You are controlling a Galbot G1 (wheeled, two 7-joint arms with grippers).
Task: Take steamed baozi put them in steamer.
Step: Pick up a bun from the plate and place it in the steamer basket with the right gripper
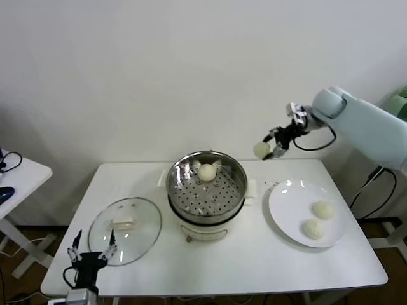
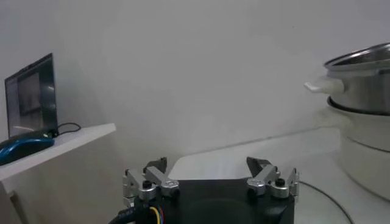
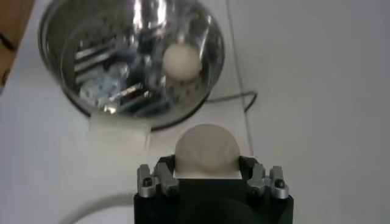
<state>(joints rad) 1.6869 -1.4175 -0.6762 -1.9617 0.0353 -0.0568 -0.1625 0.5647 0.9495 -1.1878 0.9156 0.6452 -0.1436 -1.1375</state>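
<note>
Right gripper [image 1: 270, 151] pinching smooth cream-white dough bun [image 1: 261, 150], raised right of round shiny steel steamer [image 1: 236, 166]. One bun [image 1: 206, 171] inside steamer; two buns [image 1: 318, 220] on white plate [image 1: 283, 202] to its right. Left gripper [image 1: 93, 248] spread, idle at glass lid [image 1: 145, 215] left of steamer.

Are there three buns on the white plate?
No, the white plate holds only two buns.

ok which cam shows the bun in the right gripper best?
Right wrist view: the bun is seen close up between the right gripper fingers, beside the steamer. Head view shows it small. Left wrist view doesn't show it.
</note>
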